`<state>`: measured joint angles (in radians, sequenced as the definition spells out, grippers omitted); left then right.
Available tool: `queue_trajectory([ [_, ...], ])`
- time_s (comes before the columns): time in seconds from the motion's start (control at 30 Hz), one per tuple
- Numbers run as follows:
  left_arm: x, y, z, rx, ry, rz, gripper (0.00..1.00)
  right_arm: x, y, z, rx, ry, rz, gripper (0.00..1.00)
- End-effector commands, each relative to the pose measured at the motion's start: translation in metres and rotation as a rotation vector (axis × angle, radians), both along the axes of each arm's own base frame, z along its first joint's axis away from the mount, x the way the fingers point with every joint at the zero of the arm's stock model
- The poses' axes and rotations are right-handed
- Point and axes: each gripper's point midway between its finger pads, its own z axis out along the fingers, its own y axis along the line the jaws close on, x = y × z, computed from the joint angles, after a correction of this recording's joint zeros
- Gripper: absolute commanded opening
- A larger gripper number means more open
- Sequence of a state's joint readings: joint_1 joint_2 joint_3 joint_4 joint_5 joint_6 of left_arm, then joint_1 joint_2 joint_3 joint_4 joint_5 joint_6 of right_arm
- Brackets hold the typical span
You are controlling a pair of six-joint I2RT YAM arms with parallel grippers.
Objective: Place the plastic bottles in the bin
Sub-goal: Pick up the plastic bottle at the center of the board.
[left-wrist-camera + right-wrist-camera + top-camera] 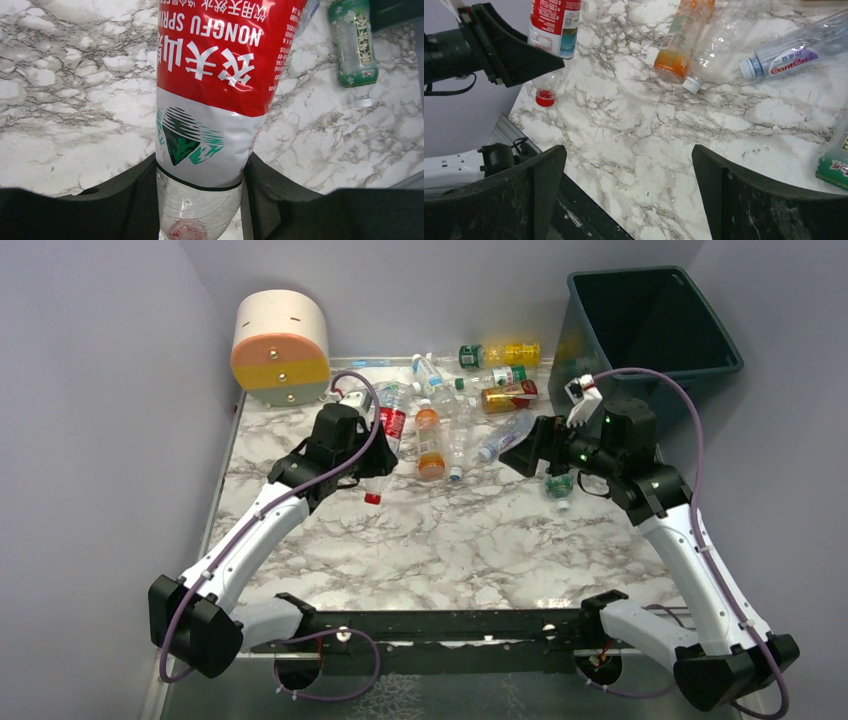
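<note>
The white marble-patterned desk [450,540] is hemmed by grey walls [100,390] at left, back & right; its left edge is lined w/ a metal strip [222,475]. The far-left corner is taken by a round cream, orange and yellow drum [280,345], the far-right corner by the large dark teal-green square plastic bin [650,330], mouth upward. Bare marble is seen across the near half, btwn the arms. The small clear plastic bottles [470,400] are heaped along the far middle, the nearest just beside the bin's left wall

The left tool [200,200] is pinched on a clear red-labelled bottle [220,75], gripped below the label, red cap [545,96] pointed down; whether the cap touches the desk cannot be told. The right tool [626,150] is spread wide, nothing btwn its fingers, held over the desk; a green-labelled bottle [834,170] lies just beside it, an orange-drink bottle [681,42] farther ahead
</note>
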<state>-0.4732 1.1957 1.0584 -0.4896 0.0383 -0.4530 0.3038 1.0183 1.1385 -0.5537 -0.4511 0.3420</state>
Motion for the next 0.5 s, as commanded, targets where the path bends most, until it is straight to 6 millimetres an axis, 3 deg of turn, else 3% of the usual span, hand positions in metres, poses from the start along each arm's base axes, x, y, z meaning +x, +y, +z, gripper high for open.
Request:
queue_trajectory([
  [0.0, -0.014, -0.010, 0.015, -0.087, 0.002, -0.038, 0.43, -0.015, 0.004, -0.009, 0.024, 0.034, 0.035, 1.00],
  [0.27, -0.019, -0.014, 0.029, -0.132, -0.001, -0.050, 0.43, -0.005, 0.020, -0.028, 0.081, 0.063, 0.086, 1.00],
  [0.47, -0.020, -0.025, 0.023, -0.157, 0.045, -0.087, 0.43, 0.006, 0.036, -0.054, 0.163, 0.113, 0.122, 1.00],
])
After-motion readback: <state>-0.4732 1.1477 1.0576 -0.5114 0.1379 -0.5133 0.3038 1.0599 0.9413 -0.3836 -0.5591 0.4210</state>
